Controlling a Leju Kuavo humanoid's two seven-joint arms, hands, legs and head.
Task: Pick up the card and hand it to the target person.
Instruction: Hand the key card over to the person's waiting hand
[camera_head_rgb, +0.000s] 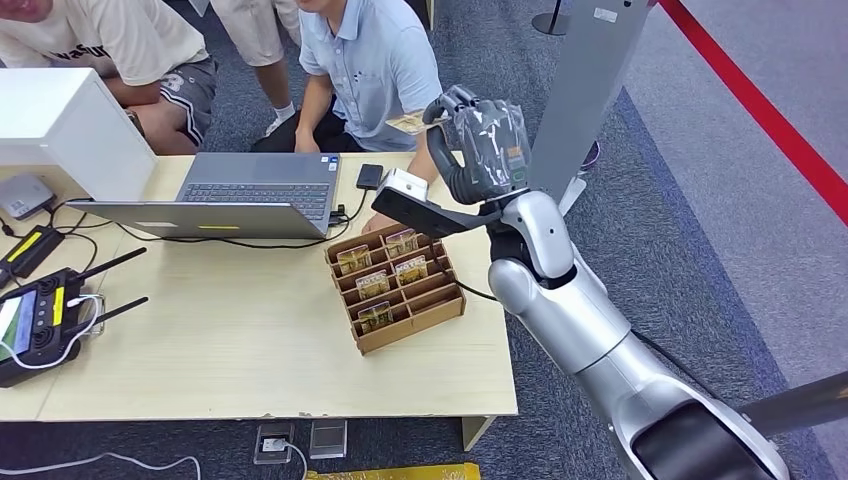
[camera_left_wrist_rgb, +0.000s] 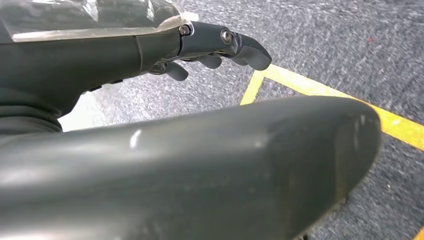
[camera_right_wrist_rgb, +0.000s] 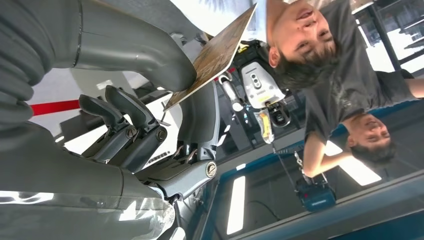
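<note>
Left to right in head view: white box (camera_head_rgb: 60, 125) and grey laptop (camera_head_rgb: 240, 195) at the table's (camera_head_rgb: 250, 350) far side, black controller with antennas (camera_head_rgb: 45, 320) at the left edge. Wooden card tray (camera_head_rgb: 395, 288) sits mid-table near the right edge, several cards in its slots. Right hand (camera_head_rgb: 480, 148) raised above the table's far right corner, toward the seated person in the light blue shirt (camera_head_rgb: 370, 65). Card (camera_head_rgb: 410, 123) pinched between thumb and finger; right wrist view confirms, card (camera_right_wrist_rgb: 215, 52) clamped at its lower end, rest sticking out past the fingers (camera_right_wrist_rgb: 125, 117). Left hand (camera_left_wrist_rgb: 210, 47) over grey carpet and a yellow floor line (camera_left_wrist_rgb: 320, 95), fingers open, holding nothing.
</note>
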